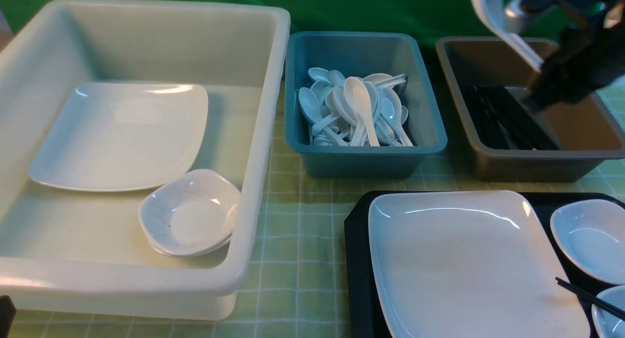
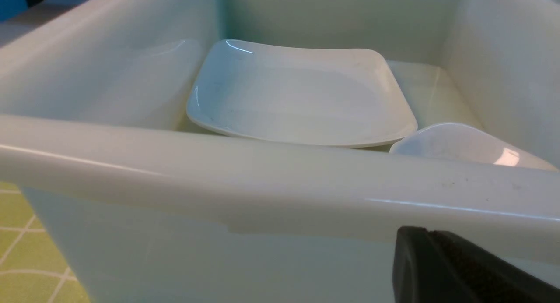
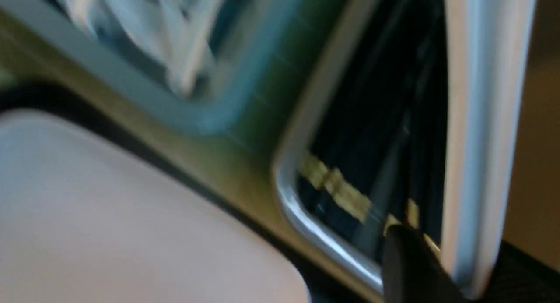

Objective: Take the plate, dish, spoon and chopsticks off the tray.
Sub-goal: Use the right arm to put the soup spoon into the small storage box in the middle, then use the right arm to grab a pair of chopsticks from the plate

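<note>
The dark tray lies at the front right and carries the large white plate. On the same tray are a small white dish, a black pair of chopsticks and part of another dish at the frame edge. High at the back right, my right gripper is shut on the handle of a white spoon, held above the brown tub. In the right wrist view the spoon runs out from between the fingers of the right gripper. My left gripper is shut and empty, low against the white tub's near wall.
A big white tub on the left holds a plate and stacked small dishes. A teal tub in the middle is full of white spoons. The brown tub at the back right holds black chopsticks. A green checked cloth covers the table.
</note>
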{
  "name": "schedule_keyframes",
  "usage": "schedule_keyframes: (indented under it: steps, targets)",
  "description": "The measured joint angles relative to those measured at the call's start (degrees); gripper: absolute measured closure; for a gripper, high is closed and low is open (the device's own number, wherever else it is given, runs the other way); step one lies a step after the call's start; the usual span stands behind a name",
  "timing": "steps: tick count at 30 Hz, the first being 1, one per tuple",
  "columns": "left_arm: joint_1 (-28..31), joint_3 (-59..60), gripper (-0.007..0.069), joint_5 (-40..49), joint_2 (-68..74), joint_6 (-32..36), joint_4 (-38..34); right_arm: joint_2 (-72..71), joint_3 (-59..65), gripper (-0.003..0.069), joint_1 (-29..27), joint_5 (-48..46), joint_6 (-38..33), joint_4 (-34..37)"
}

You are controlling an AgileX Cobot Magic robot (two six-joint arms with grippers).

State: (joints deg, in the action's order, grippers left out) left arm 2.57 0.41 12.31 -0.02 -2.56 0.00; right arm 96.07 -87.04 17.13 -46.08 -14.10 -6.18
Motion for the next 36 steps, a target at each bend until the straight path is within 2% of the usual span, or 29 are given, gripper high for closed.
schedule_keyframes:
  steps: [5, 8, 10, 13, 16, 18, 19, 21, 23, 25, 27, 28, 29, 30, 31, 33, 36]
  targets:
    - [0.0, 0.0, 0.0612, 0.0, 0.0, 0.0, 0.0, 12.7, -9.2, 0.0551, 4.6, 3.6, 11.5, 0.9]
    - [0.0, 0.0, 0.0610, 0.0, 0.0, 0.0, 0.0, 17.9, -14.1, 0.0551, 5.1, 3.8, 16.4, 0.9]
    - [0.0, 0.0, 0.0608, 0.0, 0.0, 0.0, 0.0, 22.5, -17.8, 0.0536, 5.1, 3.9, 22.3, 0.9]
    - [0.0, 0.0, 0.0603, 0.0, 0.0, 0.0, 0.0, 25.1, -20.3, 0.0448, 5.1, 4.3, 27.0, 0.8]
    - [0.0, 0.0, 0.0603, 0.0, 0.0, 0.0, 0.0, 25.6, -21.9, 0.0319, 5.1, 4.8, 28.4, 0.8]
    - [0.0, 0.0, 0.0602, 0.0, 0.0, 0.0, 0.0, 25.1, -24.2, 0.0200, 5.1, 3.1, 28.2, 0.8]
    - [0.0, 0.0, 0.0602, 0.0, 0.0, 0.0, 0.0, 25.0, -24.4, 0.0200, 5.1, 3.1, 28.0, 0.8]
    - [0.0, 0.0, 0.0600, 0.0, 0.0, 0.0, 0.0, 23.8, -26.9, 0.0177, 5.1, -2.9, 25.7, 0.8]
    - [0.0, 0.0, 0.0599, 0.0, 0.0, 0.0, 0.0, 22.2, -29.9, 0.0225, 5.1, -10.6, 20.7, 0.4]
    - [0.0, 0.0, 0.0594, 0.0, 0.0, 0.0, 0.0, 19.5, -32.8, 0.0349, 5.1, -18.8, 13.7, -2.1]
    - [0.0, 0.0, 0.0592, 0.0, 0.0, 0.0, 0.0, 17.1, -33.1, 0.0463, 5.1, -21.1, 11.3, -3.6]
    - [0.0, 0.0, 0.0591, 0.0, 0.0, 0.0, 0.0, 14.3, -33.0, 0.0557, 5.1, -22.2, 10.2, -5.0]
    - [0.0, 0.0, 0.0590, 0.0, 0.0, 0.0, 0.0, 13.9, -32.9, 0.0557, 5.1, -22.3, 10.1, -5.2]
    - [0.0, 0.0, 0.0589, 0.0, 0.0, 0.0, 0.0, 10.8, -32.0, 0.0616, 5.1, -22.6, 9.7, -6.3]
    - [0.0, 0.0, 0.0588, 0.0, 0.0, 0.0, 0.0, 7.0, -29.7, 0.0640, 5.1, -22.7, 9.5, -7.3]
    - [0.0, 0.0, 0.0587, 0.0, 0.0, 0.0, 0.0, 4.5, -27.6, 0.0648, 5.1, -22.8, 9.1, -7.6]
    - [0.0, 0.0, 0.0582, 0.0, 0.0, 0.0, 0.0, -3.3, -18.0, 0.0659, 4.1, -22.9, 8.4, -8.0]
